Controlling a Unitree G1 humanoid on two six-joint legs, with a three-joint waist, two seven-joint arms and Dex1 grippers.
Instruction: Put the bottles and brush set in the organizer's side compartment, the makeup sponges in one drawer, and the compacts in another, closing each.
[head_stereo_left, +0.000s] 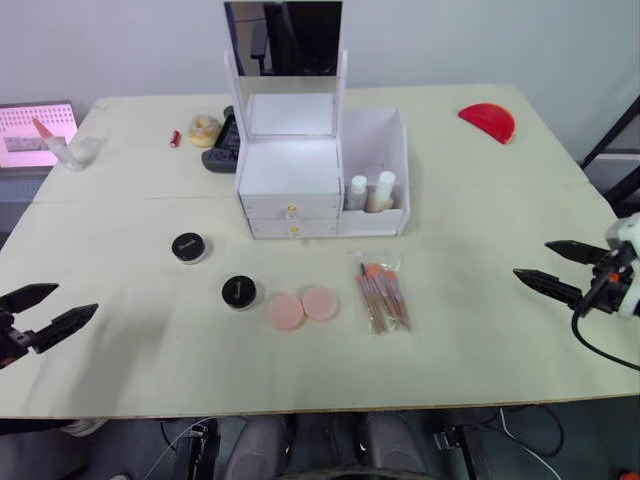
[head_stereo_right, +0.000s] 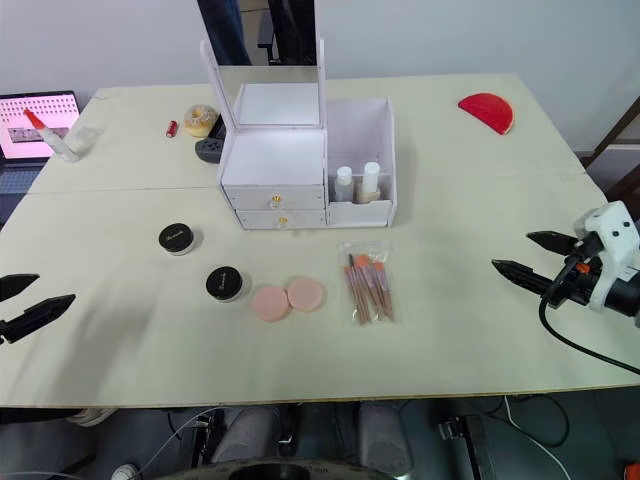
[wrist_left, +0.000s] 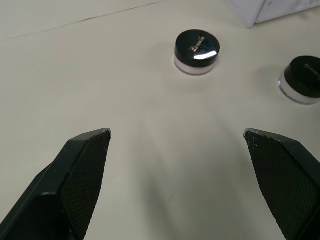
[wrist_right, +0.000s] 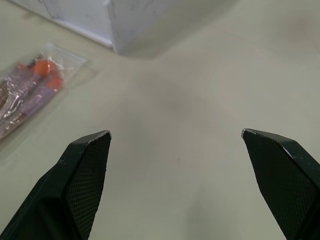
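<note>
- At the middle of the counter (head_stereo_left: 480, 330) stands the white organizer (head_stereo_left: 320, 180), its mirror raised at the back and both front drawers (head_stereo_left: 292, 219) shut; two bottles (head_stereo_left: 369, 192) already stand upright in its side compartment (head_stereo_left: 375, 150).
- Just in front of the organizer lies the brush set (head_stereo_left: 382, 294), flat in a clear sleeve. I judge it light, floppy and slick, best pinched across the bundled handles instead of at the film's edge.
- Beside it, two pink makeup sponges (head_stereo_left: 303, 307) lie flat and touching each other; they look soft and squashy, so a gentle pinch across the rim should do.
- Farther toward the robot's left sit two black-lidded compacts (head_stereo_left: 214, 270), apart from each other. They look rigid, smooth and small, likely to slip unless taken squarely across the round side.
- Left tool (head_stereo_left: 45, 318) hovers low over the counter's near left edge, its two fingers spread wide and empty; in its wrist view both compacts lie ahead of it.
- Right tool (head_stereo_left: 560, 268) hangs over the counter's right side, fingers likewise parted with nothing between them, pointing toward the organizer's corner and the brush set.
- Beyond the organizer, a red semicircular object (head_stereo_left: 488, 121), a laptop (head_stereo_left: 36, 133) and small clutter lie well apart from the task's things.
</note>
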